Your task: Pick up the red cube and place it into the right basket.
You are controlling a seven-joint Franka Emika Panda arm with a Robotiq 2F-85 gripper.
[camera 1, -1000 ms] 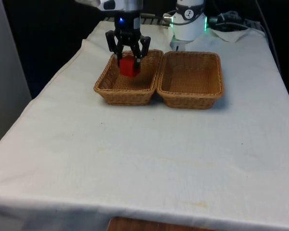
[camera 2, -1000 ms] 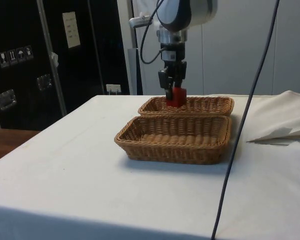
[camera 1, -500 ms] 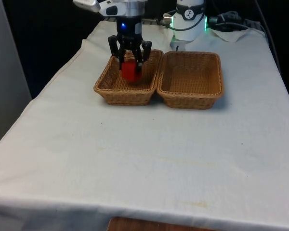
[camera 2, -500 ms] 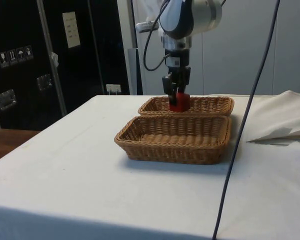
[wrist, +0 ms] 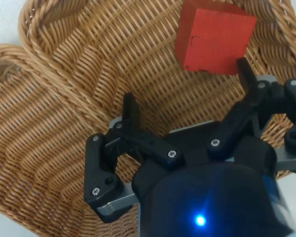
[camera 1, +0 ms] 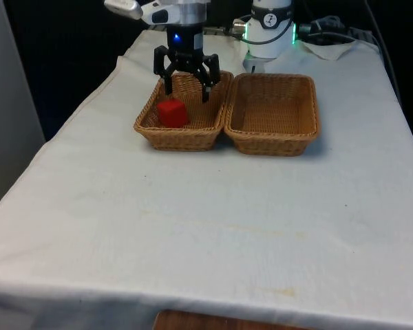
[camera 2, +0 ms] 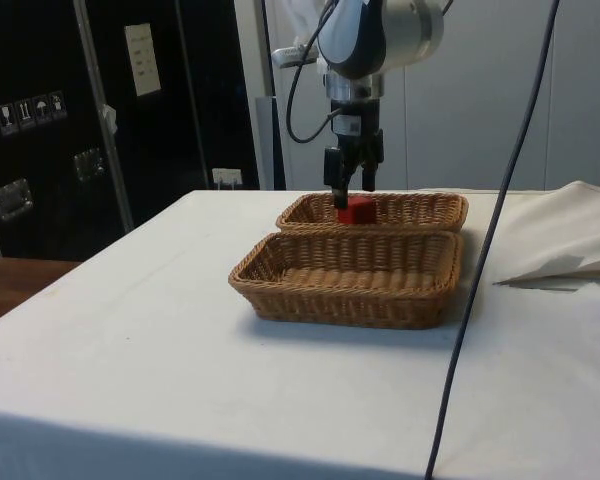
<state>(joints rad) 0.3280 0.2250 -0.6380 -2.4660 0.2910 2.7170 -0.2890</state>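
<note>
The black gripper (camera 1: pixel 187 88) hangs just above a wicker basket, its two fingers spread wide and holding nothing; from the side it (camera 2: pixel 351 186) sits directly over the cube. The red cube (camera 1: pixel 172 113) lies free on the floor of the basket on the front view's left (camera 1: pixel 151 127), towards that basket's left side; the wrist view shows the cube (wrist: pixel 214 37) resting on the weave close to one fingertip (wrist: pixel 244 73). Half a second ago the fingers were pinched on the cube and held it above the basket floor; now they have let go and the cube has dropped into the basket. A second, matching basket (camera 1: pixel 310 130) sits touching the first on the front view's right, with nothing in it. Both baskets rest at the far end of a table under a white cloth (camera 1: pixel 213 227). In the side view, dark cabinets (camera 2: pixel 90 110) stand behind the table.
</note>
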